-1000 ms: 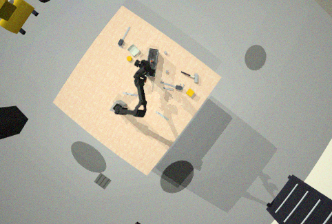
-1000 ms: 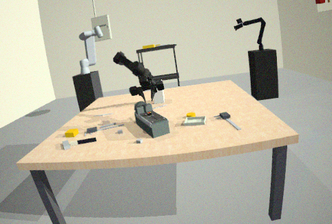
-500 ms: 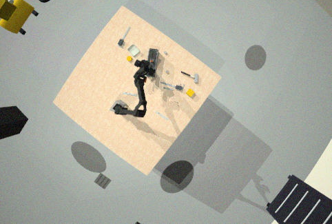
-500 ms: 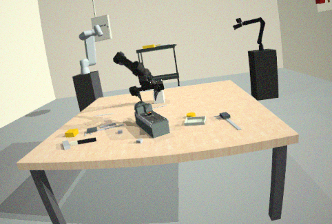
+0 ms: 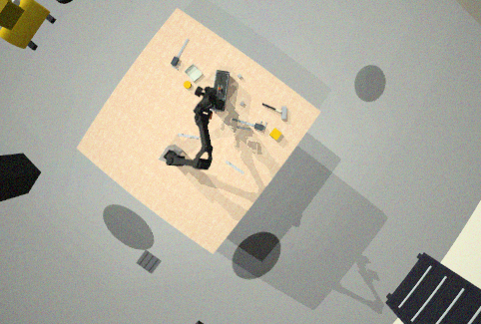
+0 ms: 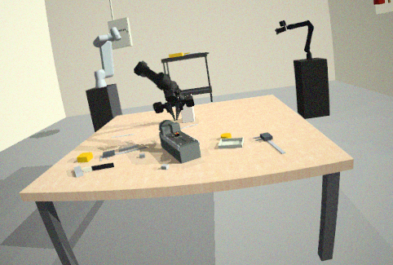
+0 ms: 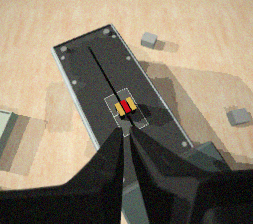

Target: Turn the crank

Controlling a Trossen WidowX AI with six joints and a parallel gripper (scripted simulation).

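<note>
The machine point(image 5: 223, 79) point(image 6: 182, 151) point(image 7: 77, 65) is a dark grey box with a long slot in its top and a raised housing at one end. In the wrist view the red pointer point(image 7: 125, 106) sits between the two brass marks point(image 7: 119, 109) point(image 7: 132, 103) and looks level with them. My gripper point(image 6: 176, 119) point(image 7: 125, 133) is shut, its fingertips nearly together with nothing seen between them. It is above the machine's housing end, and in the wrist view its tips show just below the pointer. The crank and its handle are not visible, hidden by the fingers or housing.
A pale tray point(image 5: 194, 73) point(image 6: 231, 143) and a yellow disc point(image 5: 188, 85) point(image 6: 226, 136) lie beside the machine. Small grey blocks point(image 7: 148, 40) point(image 7: 239, 117) lie on its other side. A hammer point(image 5: 283, 113) point(image 6: 78, 171) and a yellow block point(image 5: 275, 134) point(image 6: 85, 156) are farther off.
</note>
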